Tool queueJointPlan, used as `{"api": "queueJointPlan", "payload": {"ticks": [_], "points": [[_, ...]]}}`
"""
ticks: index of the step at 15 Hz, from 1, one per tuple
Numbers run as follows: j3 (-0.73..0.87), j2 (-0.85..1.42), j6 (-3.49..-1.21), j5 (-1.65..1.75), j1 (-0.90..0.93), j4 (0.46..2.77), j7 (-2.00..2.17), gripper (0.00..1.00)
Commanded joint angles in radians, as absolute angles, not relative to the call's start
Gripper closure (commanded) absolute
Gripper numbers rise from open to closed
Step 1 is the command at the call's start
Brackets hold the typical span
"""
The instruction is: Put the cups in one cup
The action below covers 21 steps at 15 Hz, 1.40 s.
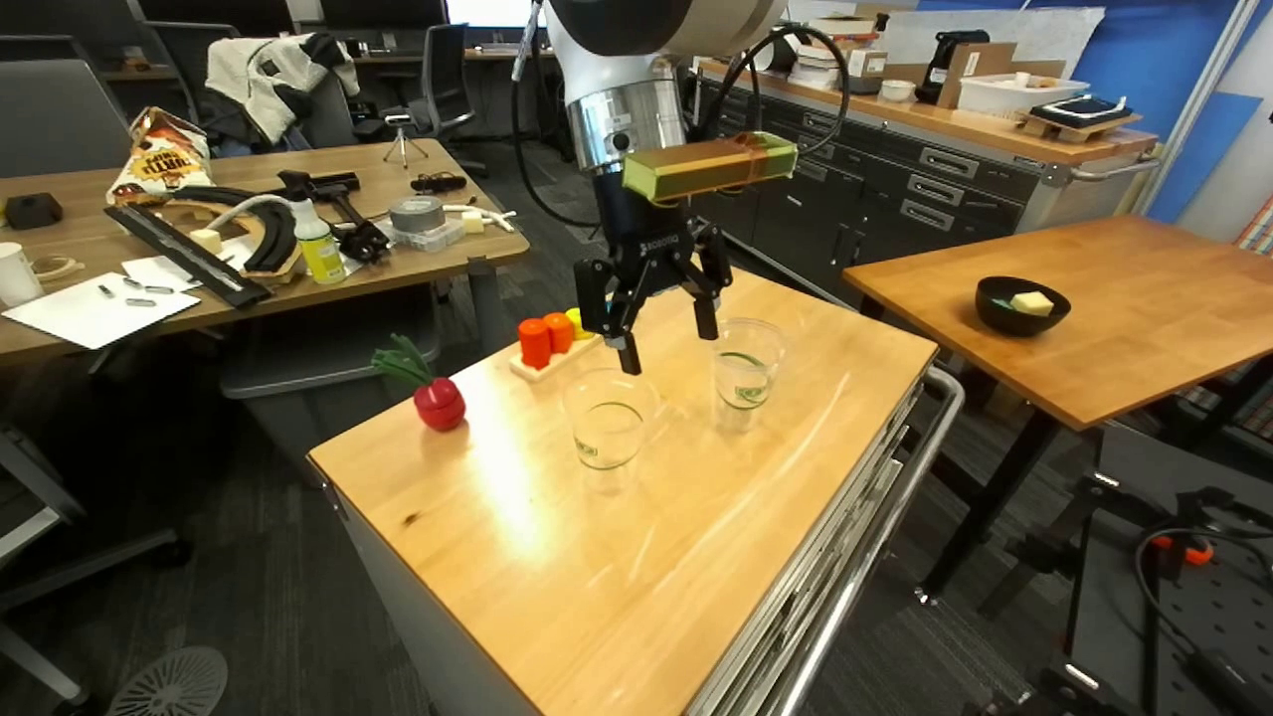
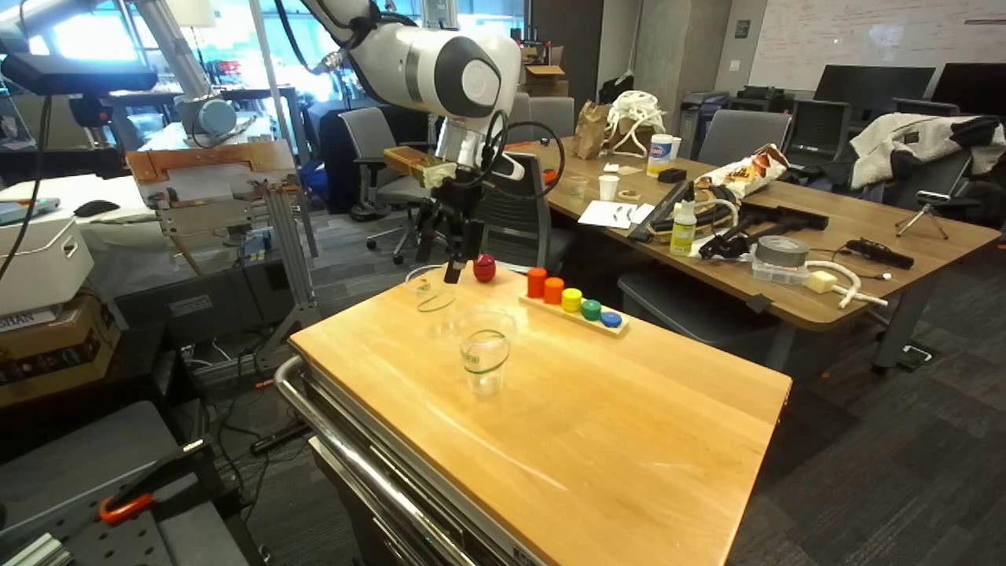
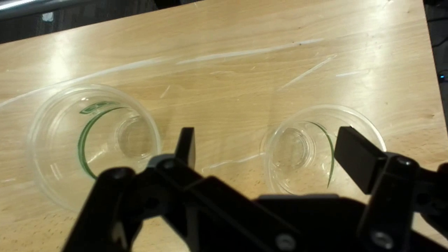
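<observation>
Wrist view, from the left: you have the left cup [image 3: 96, 143] mouth up on the surface [image 3: 224, 101], just outside the spread of the hand [image 3: 269, 143]. Next come the fingers [image 3: 185, 147], well apart and gripping nothing, so you can count the hand as released. Seen between them, and partly behind the farther right of the two, is the right cup [image 3: 308, 150], also mouth up on the surface; you cannot tell from here whether finger and cup touch. In an exterior view you find, again left to right, a round red toy [image 1: 441, 405], a row of coloured pegs [image 1: 558, 333], then both cups, upright and apart from each other. As for progress, you have at least one nesting left, since these two do not sit together. You may already have one done: in an exterior view the nearer cup [image 2: 485, 362] seems to show a second rim below its top edge, though the clear walls keep you from being sure. Judging by where the hand hangs, you probably want to grasp the right cup next, lift it and lower it into the left cup
</observation>
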State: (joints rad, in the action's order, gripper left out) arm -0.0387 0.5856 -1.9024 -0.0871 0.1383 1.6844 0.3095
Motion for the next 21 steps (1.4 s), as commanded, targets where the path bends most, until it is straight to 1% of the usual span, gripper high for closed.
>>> {"api": "queueJointPlan", "payload": {"ticks": [1, 15, 16, 17, 20, 21], "points": [[-0.049, 0.643, -1.864, -0.111, 0.122, 1.625, 0.257, 0.00], [-0.046, 0.741, -1.899, -0.152, 0.113, 1.562, 0.247, 0.00], [-0.046, 0.749, -1.899, -0.153, 0.109, 1.561, 0.246, 0.25], [-0.047, 0.758, -1.896, -0.155, 0.106, 1.555, 0.246, 0.25], [-0.050, 0.785, -1.898, -0.155, 0.106, 1.538, 0.248, 0.51], [-0.051, 0.794, -1.895, -0.157, 0.107, 1.525, 0.250, 0.58]]}}
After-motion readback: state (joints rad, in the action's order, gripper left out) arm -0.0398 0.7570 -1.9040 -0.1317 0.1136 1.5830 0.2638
